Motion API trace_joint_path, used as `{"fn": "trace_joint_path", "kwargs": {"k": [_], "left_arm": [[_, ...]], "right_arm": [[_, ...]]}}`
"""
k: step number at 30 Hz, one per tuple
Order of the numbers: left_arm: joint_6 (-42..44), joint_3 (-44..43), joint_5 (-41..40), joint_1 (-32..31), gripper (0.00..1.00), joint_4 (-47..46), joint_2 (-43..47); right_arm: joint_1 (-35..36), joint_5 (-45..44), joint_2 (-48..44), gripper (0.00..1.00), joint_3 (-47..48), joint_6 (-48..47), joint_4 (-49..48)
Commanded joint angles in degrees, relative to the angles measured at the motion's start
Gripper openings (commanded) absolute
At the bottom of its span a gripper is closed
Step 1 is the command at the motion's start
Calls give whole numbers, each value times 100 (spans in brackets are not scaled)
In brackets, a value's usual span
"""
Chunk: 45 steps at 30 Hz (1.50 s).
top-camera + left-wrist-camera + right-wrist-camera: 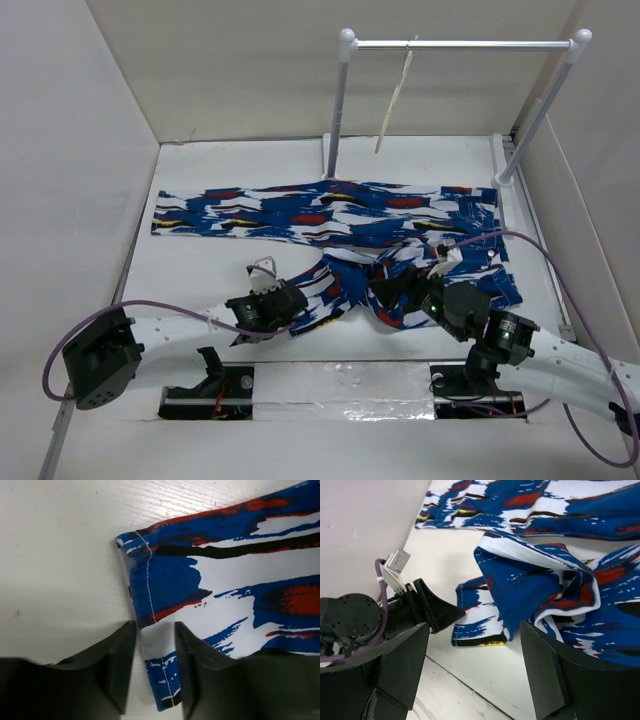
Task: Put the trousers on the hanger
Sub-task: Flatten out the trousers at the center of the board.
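A: White table (200, 170), walled in. Where do our trousers (330, 210) lie?

B: Stretched left to right; the hanger (395, 100) hangs on the rack (460, 44) far behind them. Our left gripper (154, 645) straddles a leg hem, jaws apart; our right gripper (475, 630) gapes empty beside the bunched middle.

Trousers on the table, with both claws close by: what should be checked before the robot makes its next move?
1. Aim of the left gripper: ok, the hem lies between its fingers.
2. Grip of the left gripper: not ok, jaws apart, not clamped on the cloth.
3. Grip of the right gripper: not ok, wide open beside bunched cloth.
4. Lie of the trousers: not ok, the near leg is crumpled.
5. Place of the hanger: ok, hanging from the rack, away from both arms.
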State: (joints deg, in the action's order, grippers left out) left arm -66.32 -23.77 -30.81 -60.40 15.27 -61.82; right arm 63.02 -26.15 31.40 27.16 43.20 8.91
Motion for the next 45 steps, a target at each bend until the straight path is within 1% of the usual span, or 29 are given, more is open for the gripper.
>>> {"fn": "trace_joint_path", "kwargs": {"k": [1,2,3,6,7,8,10,11,12,14,15,16,17,18,19,21,22,23,25,26,28,29,31,32,35,37,41,43,45], "left_arm": [[-74,-321,-355,124,30,-112,-356],[83,-417,-364,247,25,-181,-487],[163,-461,-312,379,15,-182,-532],[593,-681,-233,958,0,-402,-515],[681,-751,-224,1143,0,-384,-472],[804,-865,-120,1545,0,-419,-306],[1261,-971,56,2021,0,-507,-85],[1375,-1059,336,2293,0,-516,151],[1507,-1094,556,2931,0,-516,266],[1876,-1234,1161,3585,0,-473,555],[2086,-1331,1313,4232,0,-185,696],[2089,-1454,1427,4543,0,-182,698],[2410,-1734,1498,4842,0,79,820],[2579,-1876,1429,5132,0,230,864],[2729,-2025,1333,5709,0,362,882],[3378,-2350,1288,6336,0,433,813],[3546,-2482,1244,6617,0,459,708],[3713,-2762,913,6907,0,581,376],[3732,-2983,568,6910,0,705,-56],[3732,-3097,489,6910,0,680,-458],[3706,-3169,234,6910,0,592,-812],[3723,-3247,-115,6962,0,470,-1153],[3793,-3432,-425,7094,0,486,-1524],[3837,-3641,-626,7182,0,538,-1874],[3733,-4125,-1065,7490,0,853,-2341],[3592,-4215,-1173,7604,0,847,-2343],[3566,-3890,-1041,7605,2,390,-1791],[3320,-3671,-1068,7727,0,415,-1623],[3248,-3232,-744,7807,0,110,-1159]], "right_arm": [[-36,-92,-28,78,-105,-145,164],[-36,-57,-46,78,-123,-137,147],[-36,-65,-63,78,-140,-110,146],[-89,-162,-125,78,-167,-232,85],[-89,-171,-142,78,-167,-277,76],[-141,-188,-151,78,-158,-329,41],[-273,-268,-169,77,-193,-549,-107],[-325,-276,-152,77,-193,-602,-126],[-465,-259,-143,77,-193,-672,-135],[-624,-154,-108,77,-211,-743,-265],[-799,12,-99,77,-263,-847,-423],[-896,101,-90,77,-307,-892,-425],[-984,189,-90,77,-351,-944,-651],[-1081,285,-90,77,-404,-1023,-758],[-1247,512,-90,77,-448,-1033,-811],[-1389,681,-73,77,-492,-1103,-986],[-1450,803,-64,76,-553,-1095,-1074],[-1564,892,-29,76,-588,-1112,-1180],[-1618,1146,-2,76,-615,-1112,-1198],[-1687,1173,-2,76,-667,-1103,-1216],[-1688,1270,24,76,-738,-1138,-1321],[-1688,1288,24,76,-790,-1147,-1400],[-1688,1288,33,76,-800,-1147,-1409],[-1688,1288,51,76,-808,-1147,-1401],[-1688,1288,59,76,-826,-1156,-1392],[-1688,1306,59,76,-826,-1156,-1357],[-1688,1253,51,76,-879,-1103,-1427],[-1688,1262,51,76,-870,-1103,-1427],[-1688,1279,59,76,-870,-1103,-1427]]}}
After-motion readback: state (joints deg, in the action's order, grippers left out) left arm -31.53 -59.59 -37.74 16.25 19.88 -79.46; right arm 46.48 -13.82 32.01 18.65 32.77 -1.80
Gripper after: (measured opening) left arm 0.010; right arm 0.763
